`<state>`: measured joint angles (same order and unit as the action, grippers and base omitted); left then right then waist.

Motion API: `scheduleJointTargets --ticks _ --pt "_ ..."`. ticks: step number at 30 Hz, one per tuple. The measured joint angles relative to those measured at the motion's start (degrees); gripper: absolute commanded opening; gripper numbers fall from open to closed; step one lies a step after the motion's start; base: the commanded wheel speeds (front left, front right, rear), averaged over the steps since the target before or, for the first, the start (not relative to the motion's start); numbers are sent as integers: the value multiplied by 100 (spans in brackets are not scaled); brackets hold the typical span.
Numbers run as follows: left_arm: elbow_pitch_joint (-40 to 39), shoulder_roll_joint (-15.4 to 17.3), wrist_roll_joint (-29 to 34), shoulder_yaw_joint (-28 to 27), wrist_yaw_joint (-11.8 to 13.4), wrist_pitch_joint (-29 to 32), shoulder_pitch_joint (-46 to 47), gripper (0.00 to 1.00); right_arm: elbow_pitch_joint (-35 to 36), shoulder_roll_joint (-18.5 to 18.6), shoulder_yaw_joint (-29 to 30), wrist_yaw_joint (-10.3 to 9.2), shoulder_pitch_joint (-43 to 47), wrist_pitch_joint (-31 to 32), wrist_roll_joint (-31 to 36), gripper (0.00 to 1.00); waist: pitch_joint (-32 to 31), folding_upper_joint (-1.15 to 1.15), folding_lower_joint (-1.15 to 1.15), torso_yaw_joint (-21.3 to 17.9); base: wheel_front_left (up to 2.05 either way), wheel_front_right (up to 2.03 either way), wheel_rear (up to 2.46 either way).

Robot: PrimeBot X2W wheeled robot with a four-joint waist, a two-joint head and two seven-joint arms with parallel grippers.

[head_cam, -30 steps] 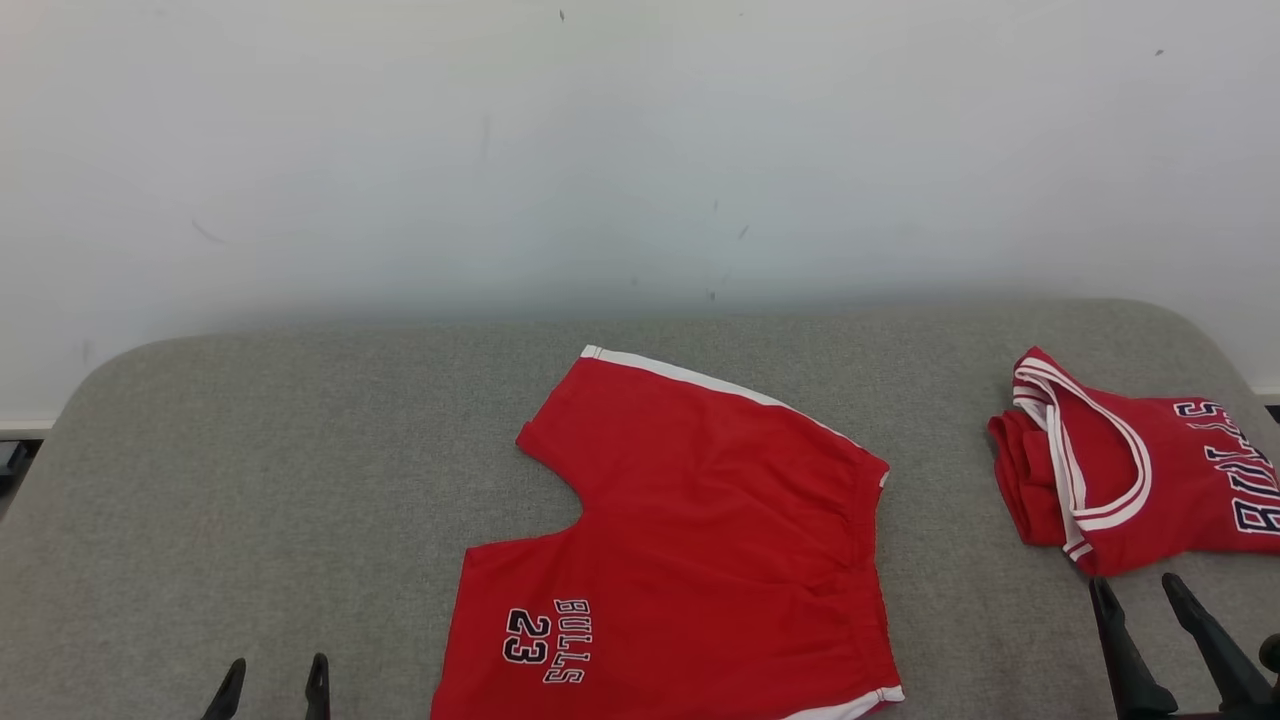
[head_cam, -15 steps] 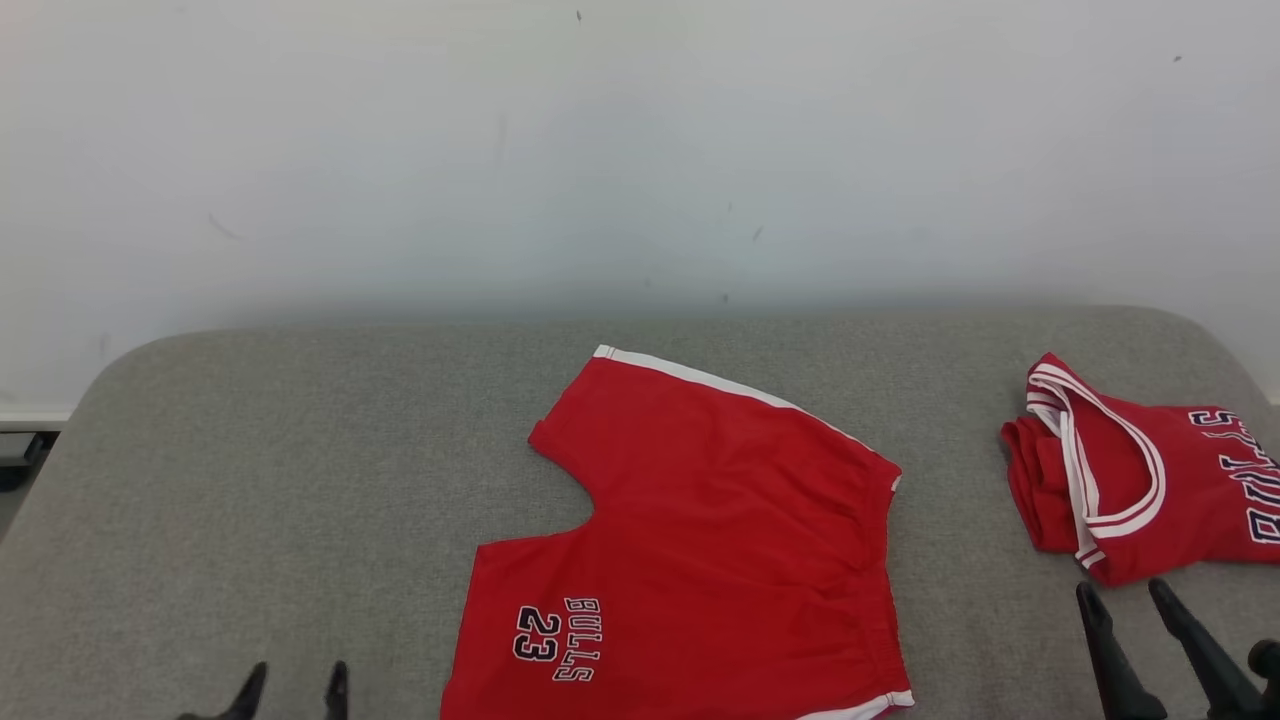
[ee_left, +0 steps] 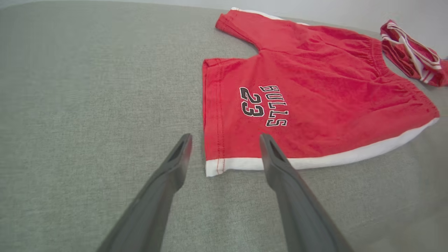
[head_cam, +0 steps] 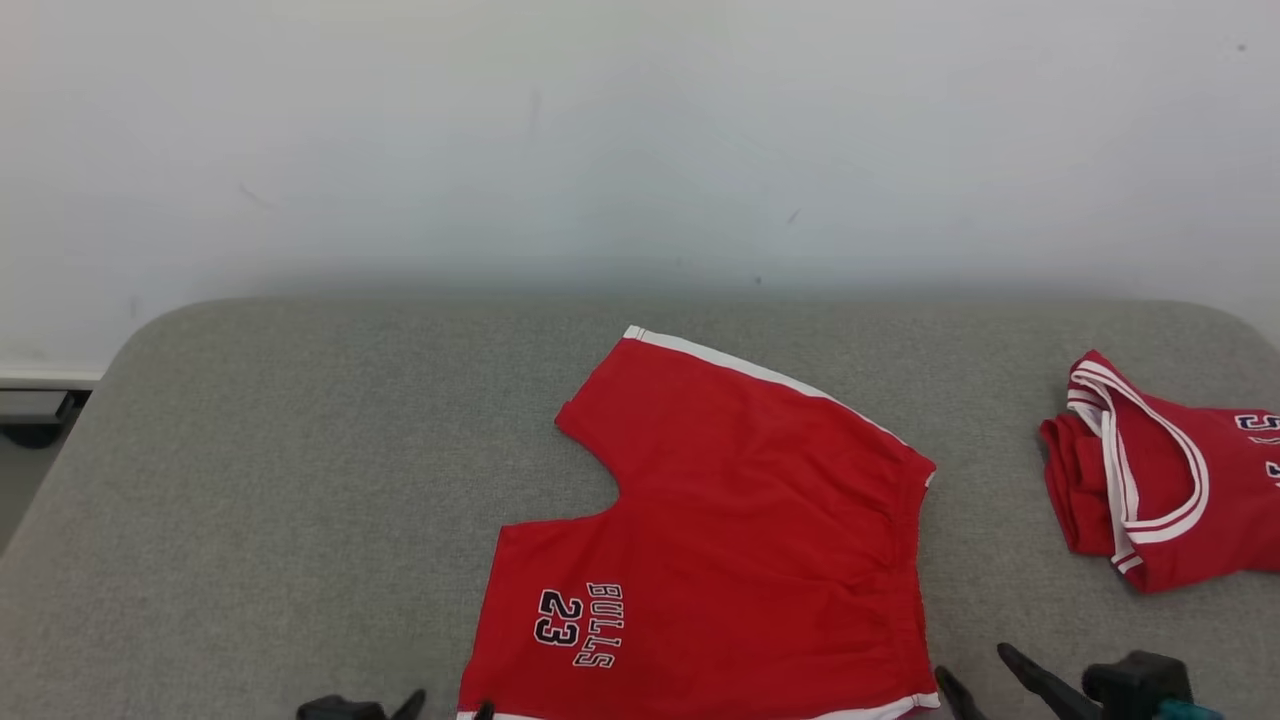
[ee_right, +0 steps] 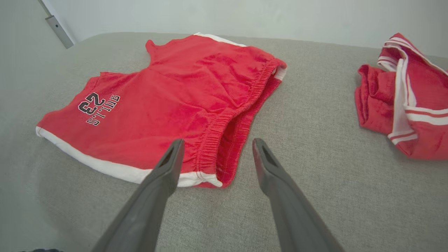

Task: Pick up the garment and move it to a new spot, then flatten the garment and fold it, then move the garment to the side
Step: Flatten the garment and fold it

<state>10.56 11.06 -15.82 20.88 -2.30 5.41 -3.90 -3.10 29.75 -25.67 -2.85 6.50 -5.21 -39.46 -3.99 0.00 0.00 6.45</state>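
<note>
The garment, red shorts (head_cam: 740,530) printed BULLS 23 with white side trim, lies flat in the middle of the grey padded table (head_cam: 300,500). My left gripper (head_cam: 447,705) is open at the shorts' near left corner; in the left wrist view the left gripper (ee_left: 225,137) straddles the hem corner of the shorts (ee_left: 308,105) from just above. My right gripper (head_cam: 972,665) is open at the near right corner; in the right wrist view the right gripper (ee_right: 217,141) hovers over the waistband end of the shorts (ee_right: 168,101). Neither holds anything.
A folded red jersey (head_cam: 1160,480) with white-striped trim lies at the table's right edge, also as the jersey (ee_left: 413,52) and the jersey (ee_right: 420,101). A white wall stands behind the table. Bare grey surface stretches to the left of the shorts.
The head camera has shifted, sliding the scene rightward in the picture. Both grippers have moved inward, from well outside the shorts to their near corners, staying open.
</note>
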Motion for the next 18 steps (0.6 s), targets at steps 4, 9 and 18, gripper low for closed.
scheduleJointTargets --ticks 4,9,18 --pt "360 -127 -96 69 -132 151 184 100 -290 -10 -253 136 -343 311 143 100 87 0 0 46 0 0 0" --pt "809 -212 -97 159 -182 321 418 100 -655 -25 -439 263 -605 591 227 100 193 1 0 91 0 0 0" --pt "1469 -369 -259 160 -236 390 688 100 -1096 -249 -647 391 -849 833 236 100 310 1 0 106 0 0 0"
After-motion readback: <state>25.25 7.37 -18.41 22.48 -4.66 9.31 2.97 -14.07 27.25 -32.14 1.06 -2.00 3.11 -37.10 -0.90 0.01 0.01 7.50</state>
